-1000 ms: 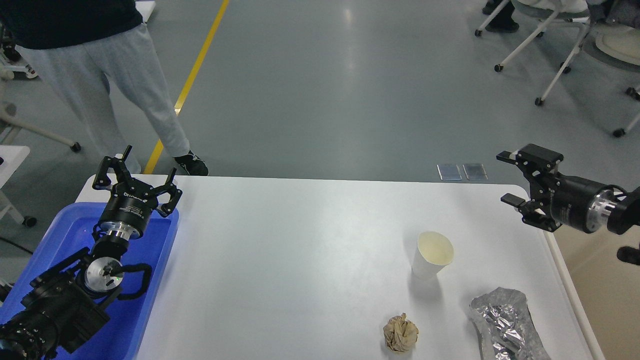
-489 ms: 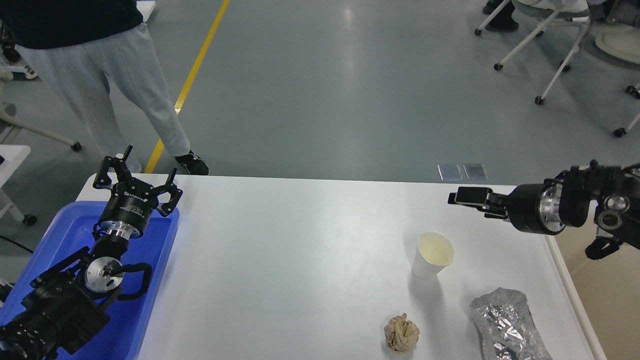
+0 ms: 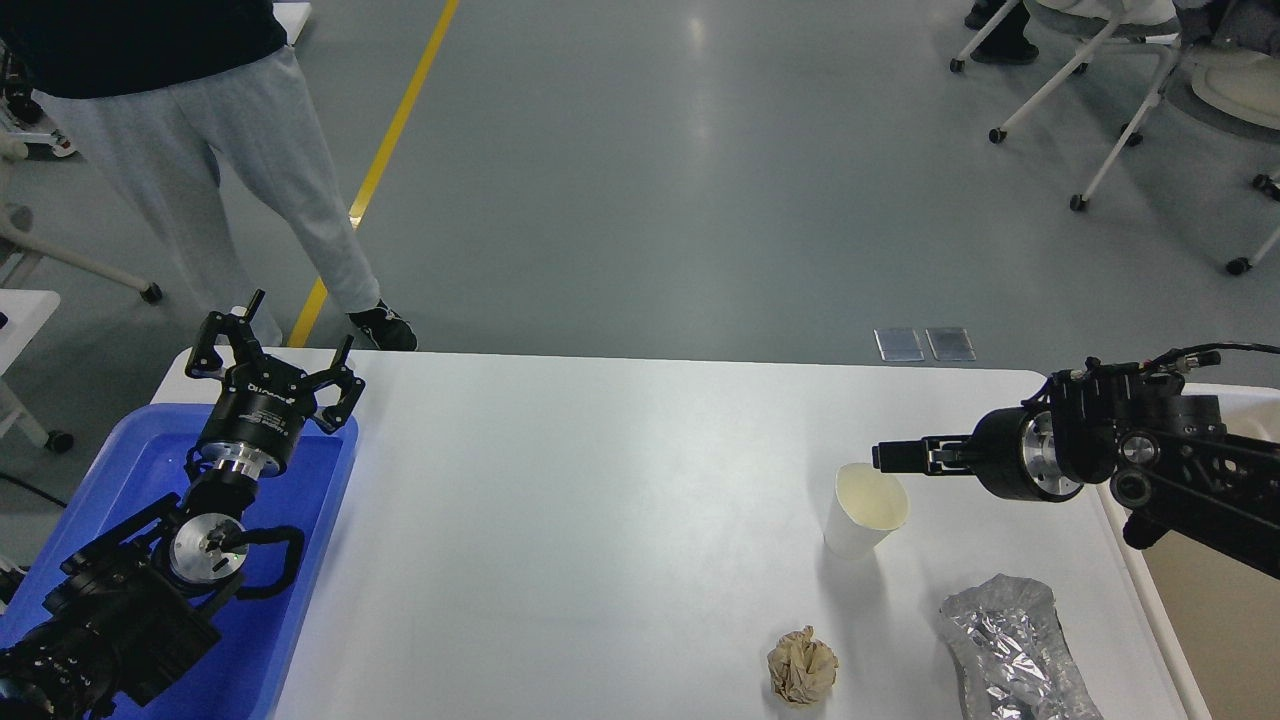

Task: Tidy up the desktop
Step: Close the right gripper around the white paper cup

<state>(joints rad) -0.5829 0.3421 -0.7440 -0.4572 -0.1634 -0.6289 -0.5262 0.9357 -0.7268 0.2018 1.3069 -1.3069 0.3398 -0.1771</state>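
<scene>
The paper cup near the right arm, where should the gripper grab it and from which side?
Grip the paper cup by its upper wall below the rim, approaching from the right where the right gripper hovers. It stands upright, open-mouthed, tapering downward; squeeze gently, since thin paper probably crushes.

The desktop (image 3: 600, 520) is a large, smooth, plain white rectangular tabletop with rounded far corners, lying flat and filling the lower part of the head view. Its far edge runs level across the middle of the view against the grey floor, while its near edge is cut off at the bottom. A soft glare brightens its middle.
</scene>
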